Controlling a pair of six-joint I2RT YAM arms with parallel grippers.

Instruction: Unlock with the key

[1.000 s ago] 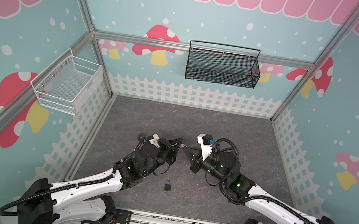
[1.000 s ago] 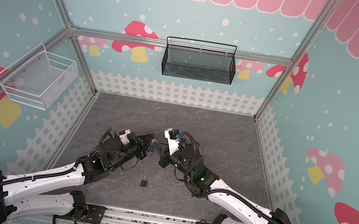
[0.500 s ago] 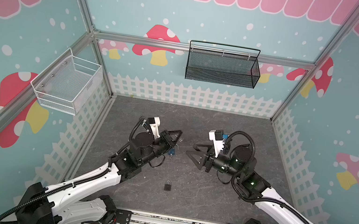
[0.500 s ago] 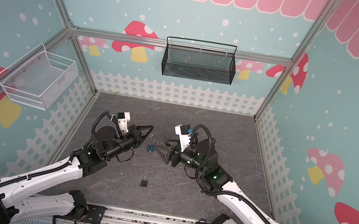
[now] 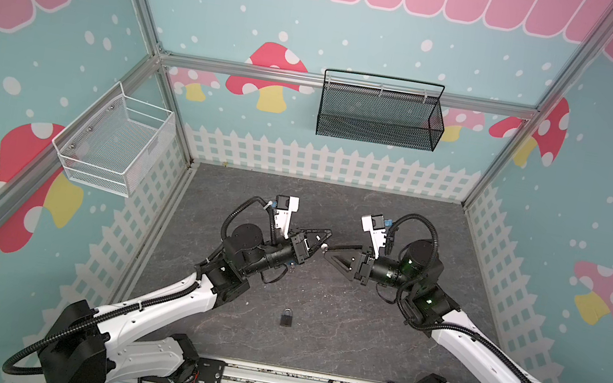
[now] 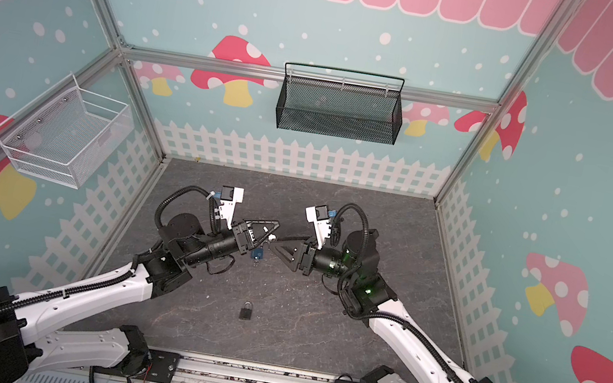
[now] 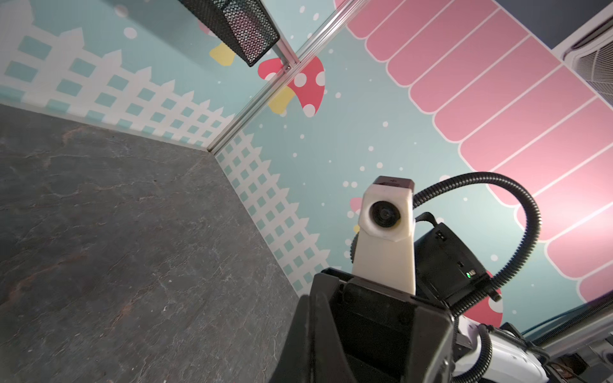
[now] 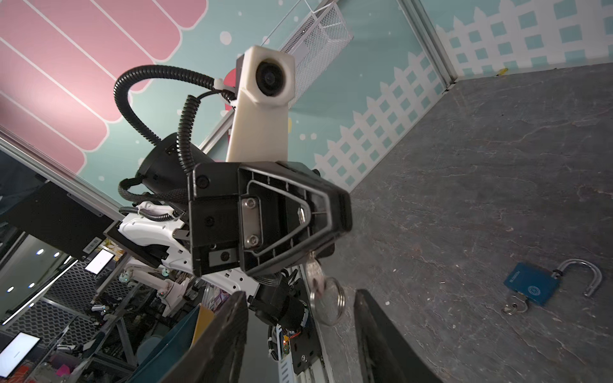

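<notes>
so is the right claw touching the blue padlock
Apart. The right wrist view shows the blue padlock lying on the floor, shackle open, with bare floor between it and the right claw.

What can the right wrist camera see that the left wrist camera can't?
Only the right wrist view shows the blue padlock lying on the floor with its shackle open, the key and its ring pinched in the shut left gripper, and the white basket. Only the left wrist view shows the black mesh basket. Both show the same floor, the white fence and the pink-topped walls, and each looks straight at the other arm's camera.
</notes>
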